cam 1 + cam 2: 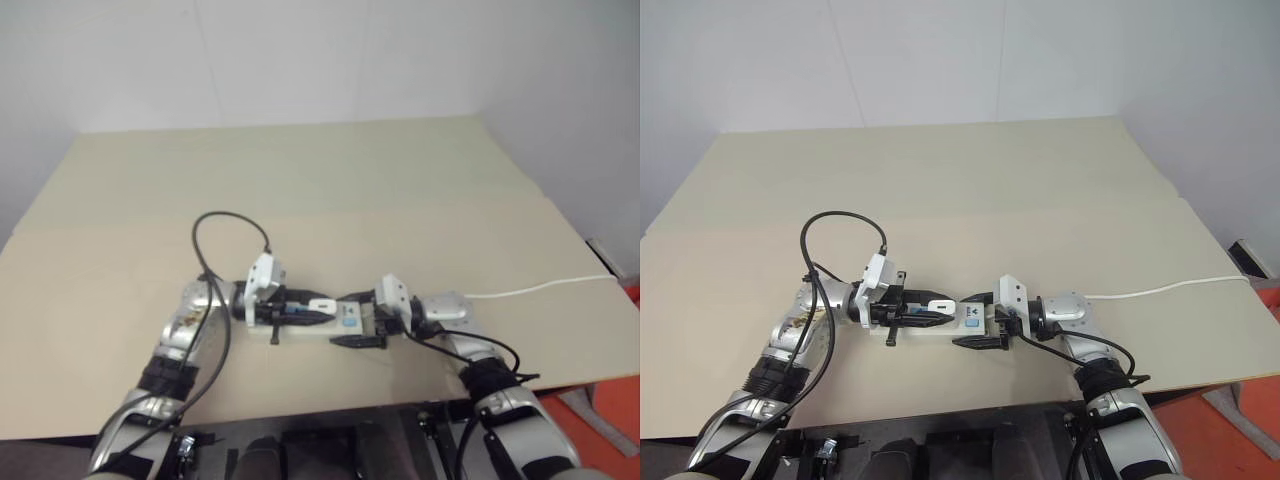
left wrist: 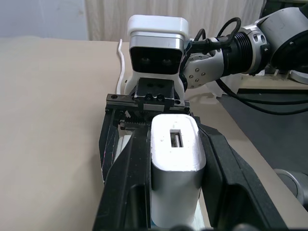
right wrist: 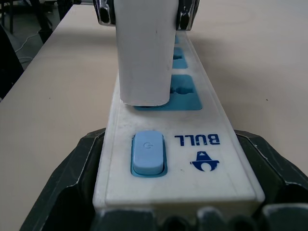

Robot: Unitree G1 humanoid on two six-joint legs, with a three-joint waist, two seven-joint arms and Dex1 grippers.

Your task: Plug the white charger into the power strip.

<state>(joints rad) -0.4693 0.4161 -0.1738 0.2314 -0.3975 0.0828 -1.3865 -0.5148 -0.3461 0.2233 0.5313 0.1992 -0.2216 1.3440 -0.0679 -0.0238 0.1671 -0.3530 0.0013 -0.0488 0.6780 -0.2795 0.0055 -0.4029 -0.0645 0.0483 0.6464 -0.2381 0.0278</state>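
Observation:
The white charger [image 1: 938,302] is upright between the black fingers [image 2: 122,183] of my left gripper [image 1: 948,310], which is shut on it. Its lower end sits on the blue socket [image 3: 185,98] nearest the switch [image 3: 148,154] of the power strip [image 3: 192,178]; how deep it sits is hidden. The strip lies flat on the table near the front edge. My right gripper [image 1: 975,320] comes in from the opposite side and is shut on the strip's switch end, one finger [image 3: 72,173] against each long side.
The beige table [image 1: 300,170] stretches far behind the strip. The strip's thin white cable [image 1: 540,288] runs off to the right edge. A black cable loop [image 1: 215,225] arches over my left wrist. The table's front edge [image 1: 300,415] lies just below both arms.

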